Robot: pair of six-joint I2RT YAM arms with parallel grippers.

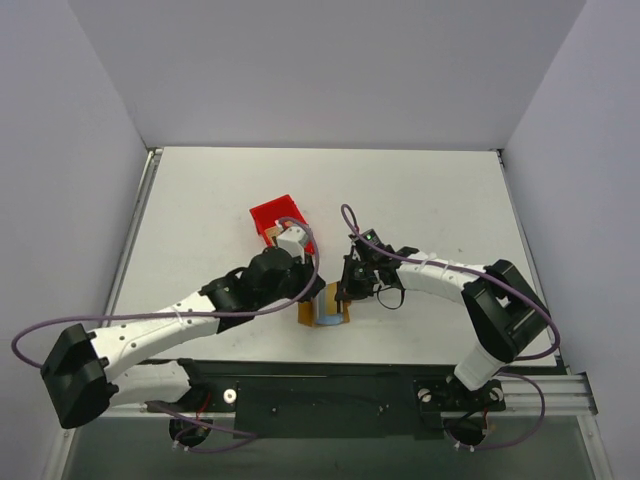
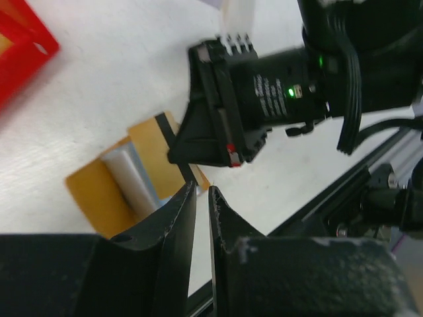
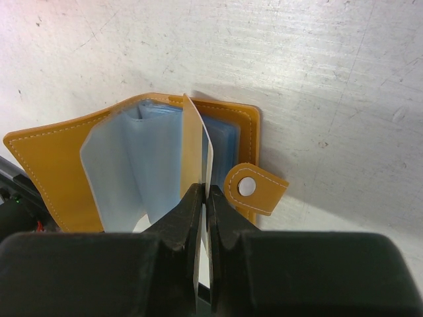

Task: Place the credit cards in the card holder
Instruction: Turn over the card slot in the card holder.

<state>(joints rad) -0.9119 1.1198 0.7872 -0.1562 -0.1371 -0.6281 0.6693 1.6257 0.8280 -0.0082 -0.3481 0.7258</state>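
The card holder (image 1: pixel 326 318) lies open on the table, orange-tan (image 3: pixel 46 172) with light blue sleeves and a snap tab (image 3: pixel 256 188). My right gripper (image 3: pixel 206 191) is shut on a thin credit card (image 3: pixel 193 142). The card stands on edge, its far end down among the blue sleeves. From above, the right gripper (image 1: pixel 344 296) hangs over the holder's right side. My left gripper (image 1: pixel 318 292) is moving higher up, above the holder's left. In the left wrist view the left gripper (image 2: pixel 202 191) has its jaws a narrow slit apart, with bare table showing through, just past the holder (image 2: pixel 92 195).
A red plastic bin (image 1: pixel 277 220) stands behind the left gripper, and its corner shows in the left wrist view (image 2: pixel 16 46). The black base rail (image 1: pixel 320 385) runs along the near table edge, close to the holder. Grey walls enclose the table on three sides.
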